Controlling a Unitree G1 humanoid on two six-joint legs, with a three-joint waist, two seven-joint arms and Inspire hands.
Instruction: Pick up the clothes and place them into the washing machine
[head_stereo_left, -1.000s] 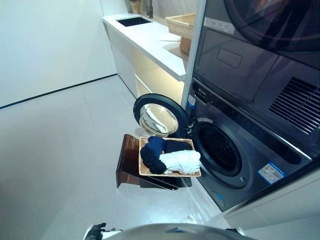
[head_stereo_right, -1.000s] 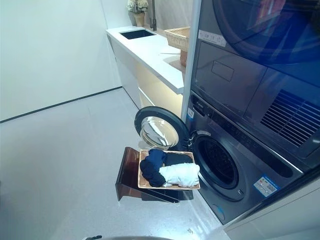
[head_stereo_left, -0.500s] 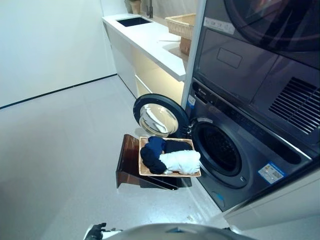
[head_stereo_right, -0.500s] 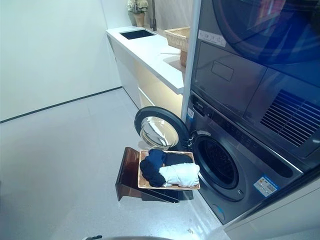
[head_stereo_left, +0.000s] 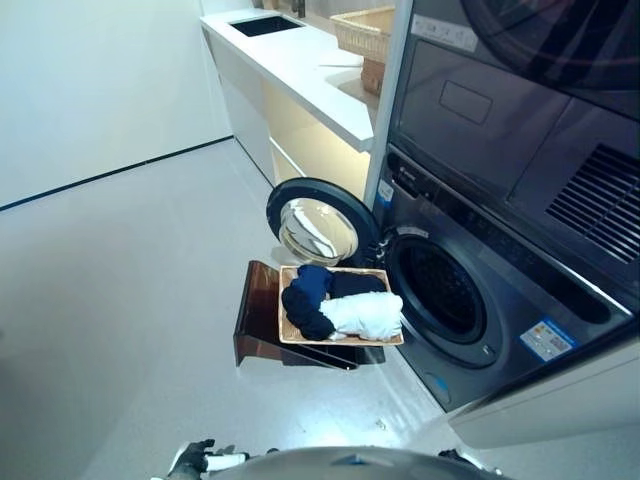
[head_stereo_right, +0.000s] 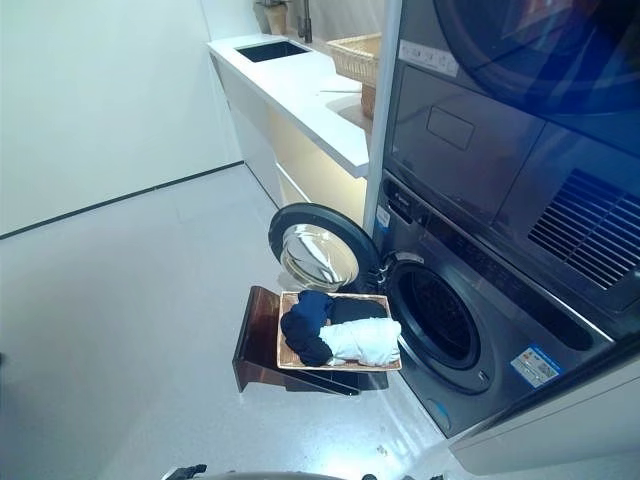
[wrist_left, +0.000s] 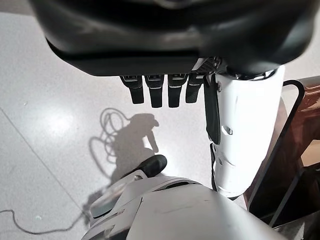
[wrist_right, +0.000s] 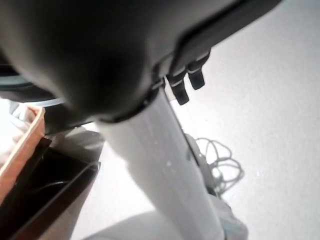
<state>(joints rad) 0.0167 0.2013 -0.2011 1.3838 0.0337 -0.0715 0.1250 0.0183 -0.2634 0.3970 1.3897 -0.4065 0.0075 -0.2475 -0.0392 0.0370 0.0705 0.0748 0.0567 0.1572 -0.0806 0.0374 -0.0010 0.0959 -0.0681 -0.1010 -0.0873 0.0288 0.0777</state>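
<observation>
Dark blue clothes (head_stereo_left: 305, 300) and a rolled white cloth (head_stereo_left: 366, 315) lie in a flat wicker tray (head_stereo_left: 340, 341) on a brown stand (head_stereo_left: 258, 318). The tray sits right in front of the washing machine's dark round opening (head_stereo_left: 442, 296), whose door (head_stereo_left: 318, 228) is swung open to the left. My left hand (wrist_left: 160, 92) hangs low by my side, far from the tray, fingers straight and empty; it also peeks in at the lower edge (head_stereo_left: 190, 460). My right hand (wrist_right: 184, 82) hangs likewise with relaxed fingers and nothing in it; the tray's rim (wrist_right: 22, 145) shows beside it.
A dryer (head_stereo_left: 520, 110) is stacked above the washer. A white counter (head_stereo_left: 300, 70) with a sink and a wicker basket (head_stereo_left: 365, 30) runs along the back, left of the machines. Pale floor (head_stereo_left: 120, 280) spreads to the left and front of the stand.
The whole picture has shifted slightly, so the camera moved. The clothes, tray and machine stay put, and a little more of my left hand shows at the bottom edge.
</observation>
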